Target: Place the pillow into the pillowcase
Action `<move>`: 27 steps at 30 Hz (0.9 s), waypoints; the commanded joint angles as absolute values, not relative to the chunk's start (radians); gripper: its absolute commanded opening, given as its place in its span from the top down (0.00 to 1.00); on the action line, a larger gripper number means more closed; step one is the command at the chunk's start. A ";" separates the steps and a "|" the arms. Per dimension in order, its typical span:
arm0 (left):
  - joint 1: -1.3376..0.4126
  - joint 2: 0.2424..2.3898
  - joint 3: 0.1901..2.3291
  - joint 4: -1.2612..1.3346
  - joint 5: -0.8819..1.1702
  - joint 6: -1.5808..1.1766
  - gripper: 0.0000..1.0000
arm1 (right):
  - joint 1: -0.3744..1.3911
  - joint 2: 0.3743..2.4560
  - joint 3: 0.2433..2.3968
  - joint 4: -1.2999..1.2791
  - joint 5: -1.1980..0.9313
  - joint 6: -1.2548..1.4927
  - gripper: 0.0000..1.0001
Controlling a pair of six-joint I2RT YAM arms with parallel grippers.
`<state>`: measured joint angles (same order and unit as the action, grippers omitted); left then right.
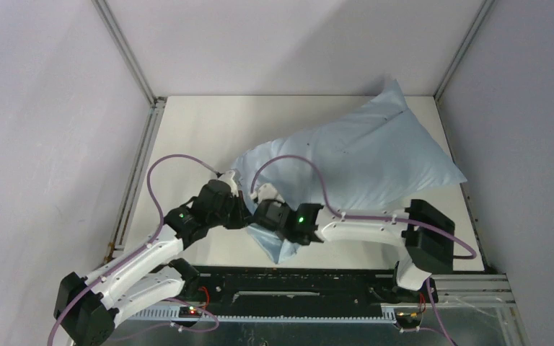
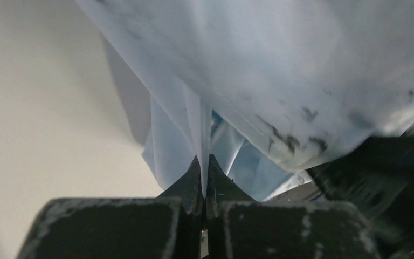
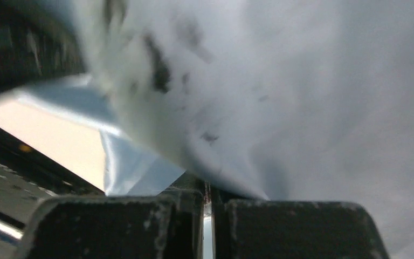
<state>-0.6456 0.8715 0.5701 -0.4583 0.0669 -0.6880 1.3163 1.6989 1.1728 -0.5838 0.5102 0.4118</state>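
Top external: left gripper [image 2: 205,162] is reaching inward, pinching pillowcase [image 1: 361,155] ahead; right gripper [image 3: 207,186] is angling alongside, fully closed, hold unclear.

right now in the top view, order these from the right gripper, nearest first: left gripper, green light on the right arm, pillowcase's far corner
1. left gripper, immediately left
2. green light, just right, on the right arm
3. pillowcase's far corner, back right

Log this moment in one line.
left gripper: shut on pillowcase fold | right gripper: shut at pillowcase near end, grip unclear | pillowcase: plump, on table
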 commanded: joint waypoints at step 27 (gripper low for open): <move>-0.549 0.655 0.700 -0.540 0.139 -0.708 1.00 | 1.107 1.692 1.184 -0.240 0.028 0.627 0.40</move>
<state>-0.6022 0.6537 0.6468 -0.5457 0.2211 -0.6552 1.1149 1.7771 1.1732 -0.2573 0.0067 0.6399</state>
